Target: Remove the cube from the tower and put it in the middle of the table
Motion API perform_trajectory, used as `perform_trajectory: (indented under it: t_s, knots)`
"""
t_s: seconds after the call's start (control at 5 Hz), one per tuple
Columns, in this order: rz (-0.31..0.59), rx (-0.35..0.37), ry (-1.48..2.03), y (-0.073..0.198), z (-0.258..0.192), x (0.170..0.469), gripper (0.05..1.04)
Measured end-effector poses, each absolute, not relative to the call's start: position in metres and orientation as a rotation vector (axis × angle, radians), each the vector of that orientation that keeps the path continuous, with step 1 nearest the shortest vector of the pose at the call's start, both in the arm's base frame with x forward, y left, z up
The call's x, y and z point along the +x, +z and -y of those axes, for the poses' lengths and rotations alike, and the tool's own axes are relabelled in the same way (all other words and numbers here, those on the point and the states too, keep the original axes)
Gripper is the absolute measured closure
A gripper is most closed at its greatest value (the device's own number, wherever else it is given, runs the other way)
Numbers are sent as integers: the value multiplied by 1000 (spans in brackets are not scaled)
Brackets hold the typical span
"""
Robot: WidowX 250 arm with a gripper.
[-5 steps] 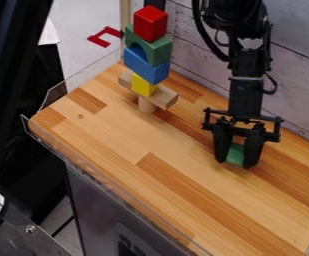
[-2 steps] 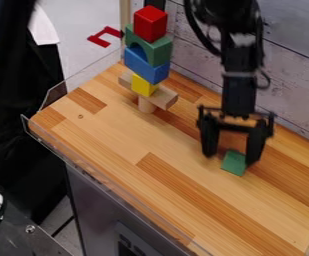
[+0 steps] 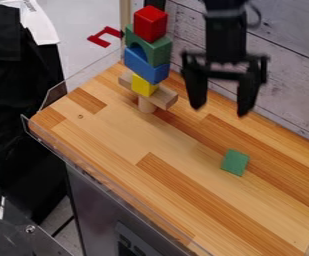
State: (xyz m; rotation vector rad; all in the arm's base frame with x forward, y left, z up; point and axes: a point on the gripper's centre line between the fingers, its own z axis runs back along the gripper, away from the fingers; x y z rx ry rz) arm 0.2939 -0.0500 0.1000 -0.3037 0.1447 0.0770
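Okay, tower [image 3: 140,64] left of gripper [image 3: 219,111], bottom to top: wood cylinder [image 3: 146,106], wood plank [image 3: 163,98], yellow cube [image 3: 144,85], blue block [image 3: 143,66], green arch [image 3: 159,50], red cube [image 3: 150,23]. Gripper up over table [image 3: 116,127], fingers spread apart. Small green block [image 3: 235,162] on table, lower than gripper in view, a bit right, not touching it.

Robot arm [image 3: 226,42], black throughout its main section, which is blocky and straight-sided; a narrow, paler band marks the upper end. A thin, dark cable [image 3: 258,17] forms a curved loop on the right. Gripper [image 3: 219,111], likewise black: a slim crossbar [image 3: 225,75], small projections at its outer corners, and two fingers [image 3: 248,92], broad above, tapering to blunt tips.
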Motion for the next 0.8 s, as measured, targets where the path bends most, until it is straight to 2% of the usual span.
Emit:
perform_trajectory:
  t_s: [0.2,0.6,0.8]
  knots:
    - [-68,-229,82,127,43,292,85]
    - [26,-111,77,165,34,304,85]
    - [30,-59,89,170,34,303,85]
